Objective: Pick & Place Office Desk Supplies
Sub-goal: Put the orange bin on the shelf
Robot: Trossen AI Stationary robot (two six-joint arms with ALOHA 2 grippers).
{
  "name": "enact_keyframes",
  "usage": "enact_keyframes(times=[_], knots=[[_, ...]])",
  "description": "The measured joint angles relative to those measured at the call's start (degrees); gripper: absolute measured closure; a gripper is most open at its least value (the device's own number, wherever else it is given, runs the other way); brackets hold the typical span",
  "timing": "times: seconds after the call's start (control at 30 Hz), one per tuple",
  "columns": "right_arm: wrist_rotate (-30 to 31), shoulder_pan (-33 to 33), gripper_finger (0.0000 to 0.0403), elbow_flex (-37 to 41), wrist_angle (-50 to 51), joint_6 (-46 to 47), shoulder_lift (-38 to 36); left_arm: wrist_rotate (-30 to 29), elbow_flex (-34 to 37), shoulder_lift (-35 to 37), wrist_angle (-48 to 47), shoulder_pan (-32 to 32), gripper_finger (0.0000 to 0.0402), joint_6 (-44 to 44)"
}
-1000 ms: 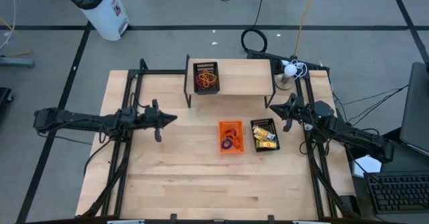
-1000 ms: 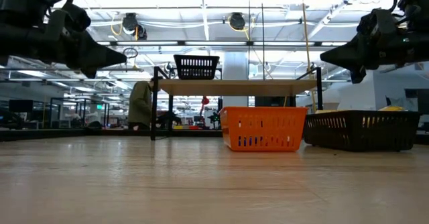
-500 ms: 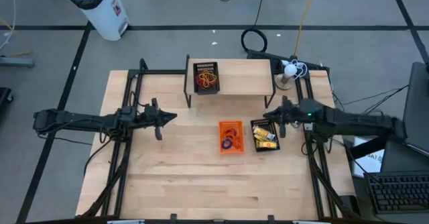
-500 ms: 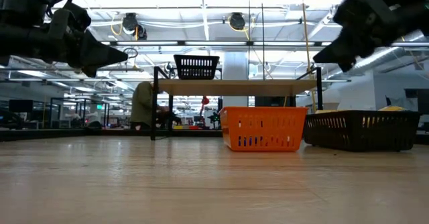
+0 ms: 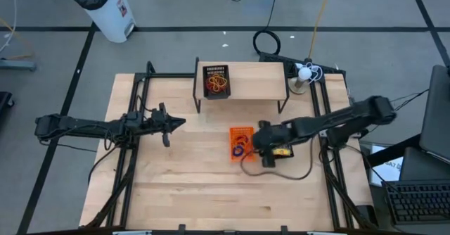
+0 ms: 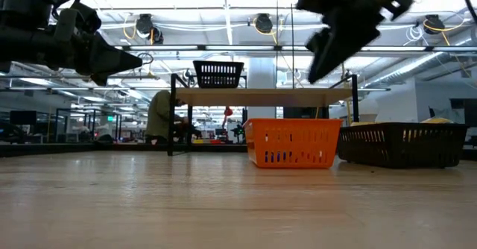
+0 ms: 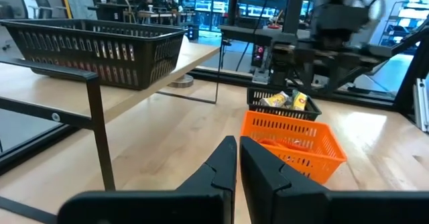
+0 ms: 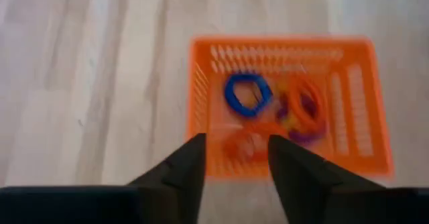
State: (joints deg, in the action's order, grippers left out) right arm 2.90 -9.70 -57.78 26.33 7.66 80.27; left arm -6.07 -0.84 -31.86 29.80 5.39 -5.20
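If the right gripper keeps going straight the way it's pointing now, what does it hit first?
Probably the orange basket: the right gripper, fingers open, looks down at its near rim, with the orange ring inside just beyond. How far above it hangs is unclear.

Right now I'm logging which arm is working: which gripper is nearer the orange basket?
The right gripper: it is open and hovers at the orange basket's edge, looking down into it. The left gripper, shut, waits well off to the basket's left.

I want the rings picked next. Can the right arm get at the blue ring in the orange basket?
Probably yes: the right gripper hangs open above the orange basket, and nothing covers the blue ring.
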Motion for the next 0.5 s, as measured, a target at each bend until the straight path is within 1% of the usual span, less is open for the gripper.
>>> enact_keyframes(times=[0.1, 0.2, 0.3, 0.5], knots=[[0.06, -1.60, 0.0227, -5.93, 1.01, -1.16, 5.49, 0.04, 0.00, 0.00, 0.00, 0.00, 0.0381, -1.09], [0.11, -2.81, 0.0210, -9.54, 1.20, -0.96, 9.70, 0.05, 0.00, 0.00, 0.01, 0.00, 0.0380, -1.25], [0.24, -3.30, 0.0208, -11.12, 1.42, 0.07, 13.37, 0.07, 0.00, 0.00, 0.01, 0.00, 0.0380, -1.33], [0.07, -3.19, 0.0219, -11.06, 2.92, 2.26, 19.57, 0.07, 0.00, 0.00, 0.02, 0.00, 0.0380, -1.33]])
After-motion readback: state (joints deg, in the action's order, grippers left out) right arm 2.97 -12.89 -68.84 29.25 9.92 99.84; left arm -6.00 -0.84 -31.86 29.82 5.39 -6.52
